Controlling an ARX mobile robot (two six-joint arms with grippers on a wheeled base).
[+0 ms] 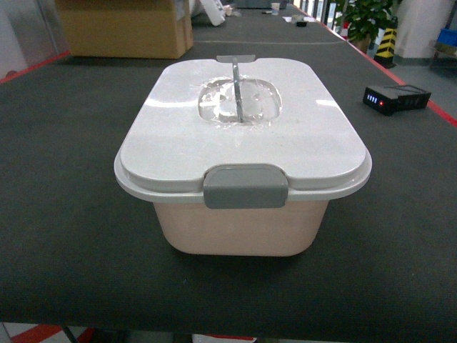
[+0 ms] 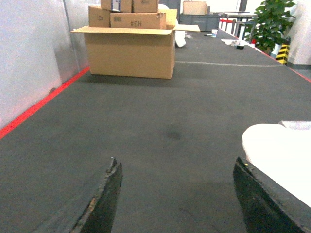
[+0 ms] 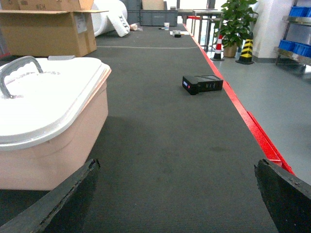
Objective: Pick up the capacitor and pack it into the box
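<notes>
The box sits in the middle of the bench, its lid on top, the latch on the near side and the handle running along the lid's middle. Behind it to the left stands a cardboard carton. To the right, well apart and near the bench's edge, lies a battery pack. A potted plant stands beyond the bench's far right corner.

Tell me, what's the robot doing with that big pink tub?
Nothing is being handled right now. The box sits shut on the dark table, its white lid on and the grey latch at the front. The left gripper and right gripper are both open and empty, low over the table on either side of the tub. No capacitor shows in any view.
</notes>
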